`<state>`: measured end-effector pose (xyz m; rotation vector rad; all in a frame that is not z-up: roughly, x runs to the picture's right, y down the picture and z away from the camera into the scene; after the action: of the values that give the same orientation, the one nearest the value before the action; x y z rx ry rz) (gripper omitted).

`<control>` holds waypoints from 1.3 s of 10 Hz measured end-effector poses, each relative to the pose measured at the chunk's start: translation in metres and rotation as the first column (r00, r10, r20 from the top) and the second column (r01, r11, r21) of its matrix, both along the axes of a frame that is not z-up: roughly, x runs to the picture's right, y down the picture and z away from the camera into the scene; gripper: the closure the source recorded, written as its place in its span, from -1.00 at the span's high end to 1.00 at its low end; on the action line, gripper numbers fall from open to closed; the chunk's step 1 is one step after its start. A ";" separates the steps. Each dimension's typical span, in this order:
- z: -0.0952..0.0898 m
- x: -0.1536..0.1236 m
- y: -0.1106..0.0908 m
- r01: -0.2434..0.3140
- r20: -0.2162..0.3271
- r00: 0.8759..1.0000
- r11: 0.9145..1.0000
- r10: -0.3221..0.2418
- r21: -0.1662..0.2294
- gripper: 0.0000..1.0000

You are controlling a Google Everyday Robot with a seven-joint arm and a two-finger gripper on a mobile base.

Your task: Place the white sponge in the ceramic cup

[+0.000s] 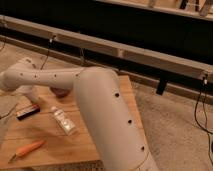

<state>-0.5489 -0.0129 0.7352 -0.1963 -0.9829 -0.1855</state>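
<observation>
Claw (25,93): located at the far left end of the arm, held high over the back-left part of the wooden surface (55,145), and largely masked by the forearm (50,77). Jaws closed; whether anything sits between them cannot be established. Nearest item: a black-and-red flat bar (27,111), lying just camera-side of the claw and apart from it. Along the forearm, away from the claw, a dark maroon bowl (60,92) shows partly under the arm. Past the bar, camera-side and toward the elbow, a clear bottle (64,121) lies on its side, its long axis running diagonally away from the claw. Farthest out, near the front edge, lies a carrot (27,150). White sponge: not visible on the exposed surface. Ceramic cup: partly visible just below the forearm, behind the bar. The sponge is judged to be hidden behind the forearm or wrist, close to the claw. The sponge's bearing from the claw and its long axis therefore cannot be determined. Judgement: with one arm only, the coming move depends on confirming whether the closed claw carries the sponge and where the cup's rim lies relative to it.
</observation>
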 end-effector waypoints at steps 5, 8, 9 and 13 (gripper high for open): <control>0.025 -0.001 -0.027 0.000 -0.032 0.999 1.000 0.000 -0.002 -1.00; 0.038 0.012 -0.043 -0.006 -0.069 0.998 1.000 0.006 -0.006 -1.00; 0.043 0.017 -0.044 -0.009 -0.078 0.997 1.000 0.008 -0.012 -1.00; 0.059 0.035 -0.041 -0.043 -0.089 0.995 0.997 0.037 -0.071 -1.00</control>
<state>-0.5142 -0.0541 0.7944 -0.2492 -0.9064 -0.1037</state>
